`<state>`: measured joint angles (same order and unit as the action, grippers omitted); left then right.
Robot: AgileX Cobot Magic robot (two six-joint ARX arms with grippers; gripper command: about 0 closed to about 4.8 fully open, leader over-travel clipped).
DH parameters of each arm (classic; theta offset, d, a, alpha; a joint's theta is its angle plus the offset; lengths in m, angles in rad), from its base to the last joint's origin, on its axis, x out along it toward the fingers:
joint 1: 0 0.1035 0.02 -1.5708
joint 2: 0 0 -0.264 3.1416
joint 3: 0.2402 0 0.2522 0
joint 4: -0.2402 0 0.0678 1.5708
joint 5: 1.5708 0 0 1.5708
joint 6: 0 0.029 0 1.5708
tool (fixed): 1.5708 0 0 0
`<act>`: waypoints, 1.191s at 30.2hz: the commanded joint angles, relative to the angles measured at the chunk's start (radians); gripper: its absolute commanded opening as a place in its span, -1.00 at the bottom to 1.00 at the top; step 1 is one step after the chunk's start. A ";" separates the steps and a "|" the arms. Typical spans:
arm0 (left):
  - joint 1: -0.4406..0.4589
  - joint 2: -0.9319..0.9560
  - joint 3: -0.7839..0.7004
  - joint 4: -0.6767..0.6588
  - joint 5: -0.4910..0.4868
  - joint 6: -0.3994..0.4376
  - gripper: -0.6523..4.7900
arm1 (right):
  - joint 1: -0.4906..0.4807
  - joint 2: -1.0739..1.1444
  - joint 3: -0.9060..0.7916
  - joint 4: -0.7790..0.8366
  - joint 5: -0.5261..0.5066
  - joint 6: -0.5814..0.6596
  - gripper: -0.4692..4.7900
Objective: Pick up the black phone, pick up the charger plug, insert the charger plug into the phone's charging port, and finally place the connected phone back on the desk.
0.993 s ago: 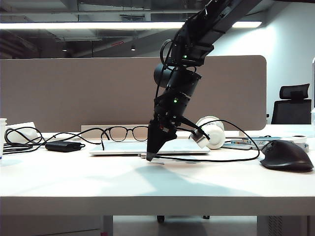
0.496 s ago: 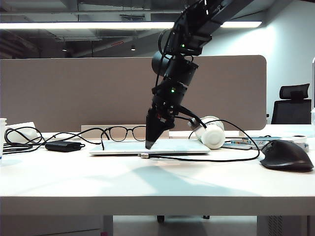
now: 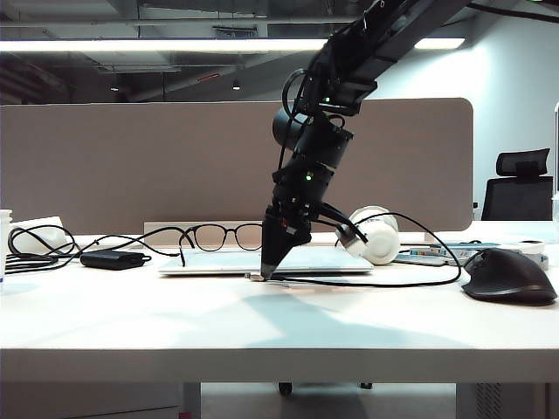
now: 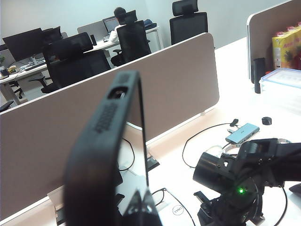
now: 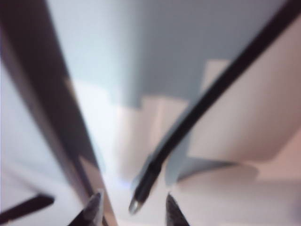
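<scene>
- My left tool [image 4: 138, 207] is closed on the black phone [image 4: 101, 146] and holds it upright above the bench [image 3: 131, 323], with one narrow edge toward the left wrist camera.
- On the upper short edge of the phone I see the charging port [image 4: 116, 93], a small oval slot, and beside it a patch of small speaker holes. The port is free.
- I read no brand on the phone itself.
- My left tool does not appear in the exterior view.
- My right tool [image 3: 269, 272] points down near the middle of the bench, with its tip just above the surface, in front of a flat silver laptop [image 3: 306, 260].
- In the right wrist view the fingers of the right tool [image 5: 133, 213] stand apart. The charger plug [image 5: 136, 201] lies between them with its silvery tip toward the camera. The picture is blurred, but I see a gap on each side, so the plug is not gripped.
- The thin black cable [image 3: 410, 281] runs from the plug to the right, then curves up and back toward the white headphones [image 3: 377, 234].
- A round badge [image 4: 177, 210] on the laptop seems to read "DELL".
- Yellow cartons [image 4: 284, 47] with pineapple pictures stand far behind; their writing is too small to read.
- Also on the bench are glasses [image 3: 223, 236], a black adapter brick [image 3: 112, 259] on the left and a black mouse [image 3: 507, 276] on the right.
</scene>
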<state>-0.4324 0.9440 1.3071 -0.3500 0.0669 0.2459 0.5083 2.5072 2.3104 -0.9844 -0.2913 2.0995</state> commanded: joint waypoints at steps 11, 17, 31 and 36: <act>0.000 -0.006 0.007 0.045 0.000 -0.003 -0.78 | 0.002 0.011 0.005 0.002 -0.023 0.029 -0.23; 0.000 -0.006 0.007 0.045 0.000 -0.003 -0.78 | 0.003 0.021 0.005 0.000 -0.047 0.029 -0.24; 0.000 -0.006 0.007 0.045 0.000 -0.003 -0.78 | 0.002 0.026 0.005 -0.014 -0.032 0.029 -0.84; 0.000 -0.006 0.007 0.045 0.000 -0.003 -0.78 | 0.002 0.026 0.005 -0.014 -0.022 0.029 -0.86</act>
<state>-0.4324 0.9440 1.3071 -0.3496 0.0669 0.2459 0.5091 2.5286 2.3146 -0.9863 -0.3370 2.0995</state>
